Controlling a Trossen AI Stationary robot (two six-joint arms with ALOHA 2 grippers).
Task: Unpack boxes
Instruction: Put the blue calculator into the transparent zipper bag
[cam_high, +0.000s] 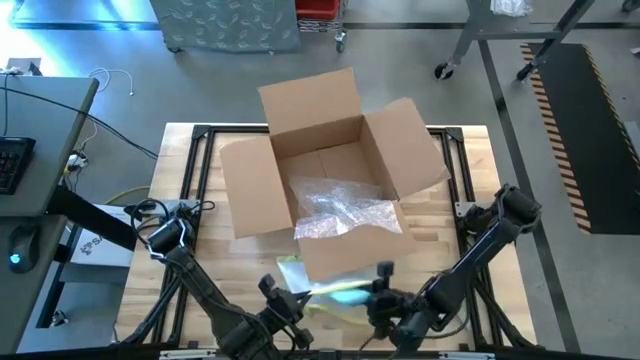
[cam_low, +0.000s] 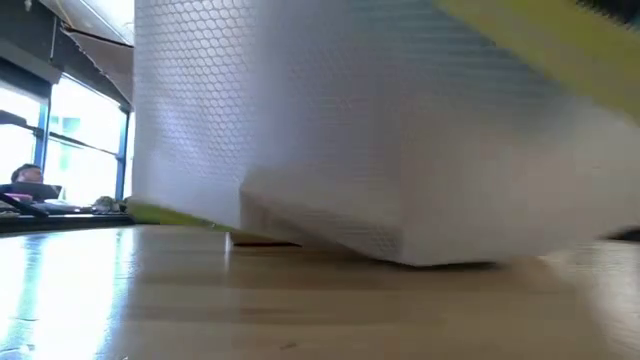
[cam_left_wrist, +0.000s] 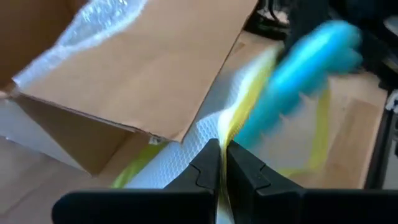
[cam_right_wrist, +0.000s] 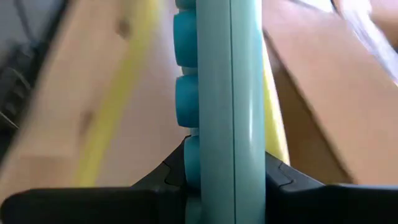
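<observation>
Right hand (cam_right_wrist: 225, 177) pinches a teal tool (cam_right_wrist: 217, 93), a long ridged plastic thing, near its middle, at the near edge of the surface (cam_high: 185, 160), just in front of the box (cam_high: 330, 165). In the right wrist view the tool runs straight out between the two dark fingers (cam_right_wrist: 168, 177), which press on it from either side. Left hand (cam_left_wrist: 222, 163) sits close by, also at the near edge; its fingers are pressed together on the yellow edge of a clear sleeve (cam_left_wrist: 205, 127), a flat textured pouch that lies between the two hands and against the box's near flap. In the left wrist view the teal tool shows just beyond the sleeve, blurred. From the hands outward, the box stands open in the middle of the surface, its four flaps spread, the near one folded down toward the hands. Crinkly clear film (cam_high: 345, 212) lies inside, heaped toward the near side. In the low view the sleeve fills nearly the whole picture, hanging just above the wood. To the left of the surface stands a desk (cam_high: 45, 130) with a keyboard (cam_high: 12, 162) and a mouse (cam_high: 20, 248).
</observation>
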